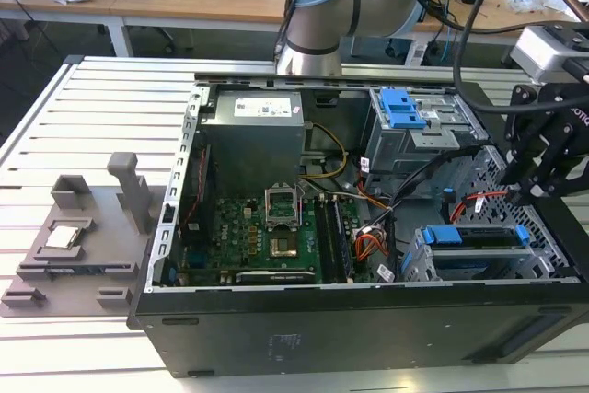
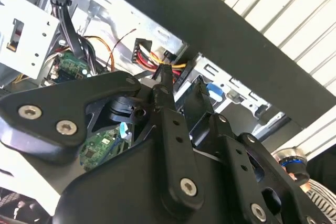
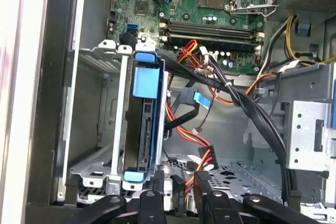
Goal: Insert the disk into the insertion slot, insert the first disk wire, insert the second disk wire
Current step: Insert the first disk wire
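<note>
Open case (image 1: 322, 329) on a table (image 1: 92, 117), arm working at the corner nearest the exterior view's right.

**Position.** The disk (image 3: 144, 85) sits in the slot (image 3: 100, 169) at that corner, its blue carrier flush with the cage rim. The gripper (image 2: 180, 90) hangs over the case floor just beside the slot. Its jaws are parted by a narrow gap with nothing clamped between them. One fingertip (image 2: 164, 80) lies close to the power plug (image 3: 206, 157), and no plug can be seen seated in the disk.

**Hazards.**
- The plug's wires lie loose, so a finger closing off-centre would likely pinch wires rather than the plug body.
- A plug gripped askew would probably jam against the disk's port.
- The black cable bundle (image 3: 247, 103) crosses near the disk's end and could snag a finger.

**Count.**
- One disk.
- One slot.
- One gripper with two fingers.
- One power plug with red, orange and yellow wires.
- One blue-tipped data plug (image 3: 202, 99).
- One black bundle.
- One upper cage (image 1: 405, 149) at the far edge, bearing one blue bracket (image 1: 402, 109).
</note>
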You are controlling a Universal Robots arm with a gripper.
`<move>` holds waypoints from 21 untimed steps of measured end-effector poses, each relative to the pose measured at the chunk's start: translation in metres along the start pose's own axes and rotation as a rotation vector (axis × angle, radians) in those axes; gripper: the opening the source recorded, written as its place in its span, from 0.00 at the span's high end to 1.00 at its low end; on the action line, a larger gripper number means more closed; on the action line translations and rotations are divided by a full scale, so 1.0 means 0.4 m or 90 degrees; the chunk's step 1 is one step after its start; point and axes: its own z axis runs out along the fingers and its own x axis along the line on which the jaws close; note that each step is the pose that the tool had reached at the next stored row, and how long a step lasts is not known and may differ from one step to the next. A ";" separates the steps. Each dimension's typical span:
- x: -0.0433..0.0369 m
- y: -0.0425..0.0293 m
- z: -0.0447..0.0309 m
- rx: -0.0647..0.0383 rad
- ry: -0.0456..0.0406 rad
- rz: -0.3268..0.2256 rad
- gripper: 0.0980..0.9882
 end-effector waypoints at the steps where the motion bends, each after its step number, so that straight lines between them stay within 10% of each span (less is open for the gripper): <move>1: 0.000 -0.002 0.002 0.000 0.0008 0.000 0.70; 17: 0.000 -0.005 0.007 -0.002 0.0194 0.000 0.92; 21: -0.001 0.025 0.002 0.000 0.0192 0.000 0.92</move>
